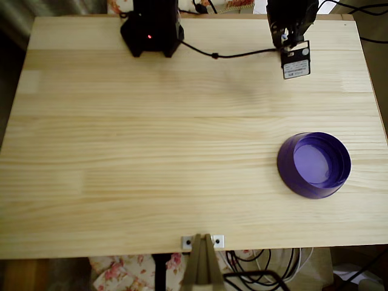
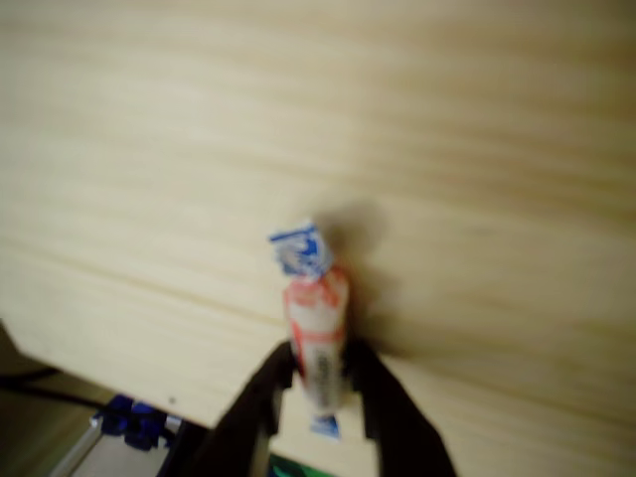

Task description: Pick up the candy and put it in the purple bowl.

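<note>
The pale wooden worktop spreads across the overhead view, its planks running side to side. On its right part sits the purple bowl, round and glossy, with a darker outer wall and a lighter flat inside holding nothing; it stands near the right edge. At the far edge, left of middle, is the arm's black base with a small red light, and a black cable runs from it across the wood to the arm's wrist at the upper right, well apart from the bowl. In the wrist view the pincer grips the candy: both dark fingers press its sides, its blue-marked twisted end sticking up, blurred, over the worktop.
</note>
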